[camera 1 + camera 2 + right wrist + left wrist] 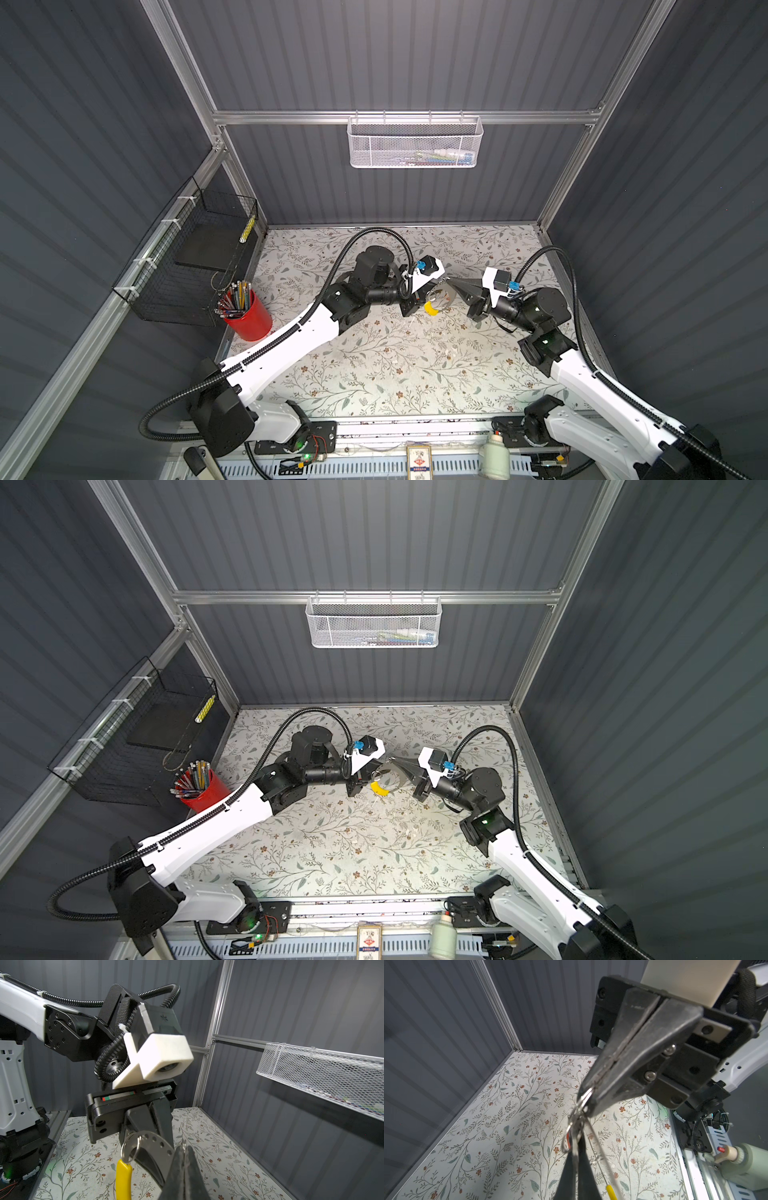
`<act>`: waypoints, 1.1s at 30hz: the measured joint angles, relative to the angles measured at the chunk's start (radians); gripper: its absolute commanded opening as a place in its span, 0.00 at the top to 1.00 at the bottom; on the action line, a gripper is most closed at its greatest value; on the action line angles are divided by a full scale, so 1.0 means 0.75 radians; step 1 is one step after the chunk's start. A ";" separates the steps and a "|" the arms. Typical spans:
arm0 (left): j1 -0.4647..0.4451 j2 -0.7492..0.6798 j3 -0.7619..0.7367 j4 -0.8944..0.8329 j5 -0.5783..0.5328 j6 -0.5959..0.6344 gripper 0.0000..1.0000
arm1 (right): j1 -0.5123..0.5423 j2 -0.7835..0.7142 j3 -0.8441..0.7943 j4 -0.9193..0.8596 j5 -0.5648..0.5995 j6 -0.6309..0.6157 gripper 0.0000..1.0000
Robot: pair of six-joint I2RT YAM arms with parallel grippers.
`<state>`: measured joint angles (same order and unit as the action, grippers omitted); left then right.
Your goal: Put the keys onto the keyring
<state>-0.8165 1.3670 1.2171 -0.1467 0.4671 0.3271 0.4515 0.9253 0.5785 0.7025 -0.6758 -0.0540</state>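
**Hold the hoop still, thread without tugging**

Held aloft over the far middle of the table [374, 374], the keyring [154, 1146] is pinched at one end by the right gripper [588, 1097]; its yellow segment [124, 1176] dangles. The left gripper [576, 1153] is pressed together beside an orange-red tag [568, 1138]; what it grips is unclear. Probably best: hold the right steady, move the left slowly along the ring

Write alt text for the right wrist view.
The shut left hand faces the camera, a perforated metal strip crossing it and the keyring hanging beside, yellow part down. The shut right hand pokes from the bottom over a floral table.
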 measured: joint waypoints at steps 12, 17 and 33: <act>0.002 0.047 0.059 -0.058 0.138 0.063 0.66 | 0.000 0.039 -0.002 0.109 -0.014 0.064 1.00; -0.003 0.017 0.031 -0.050 0.078 0.092 0.55 | -0.001 0.039 -0.035 0.129 -0.015 0.068 1.00; 0.096 -0.119 0.011 -0.053 0.048 0.216 0.65 | -0.002 0.069 -0.073 0.188 -0.113 0.073 1.00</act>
<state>-0.7444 1.2778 1.2251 -0.1864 0.5030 0.4889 0.4503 0.9768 0.5240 0.8433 -0.7605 0.0010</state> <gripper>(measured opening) 0.362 0.047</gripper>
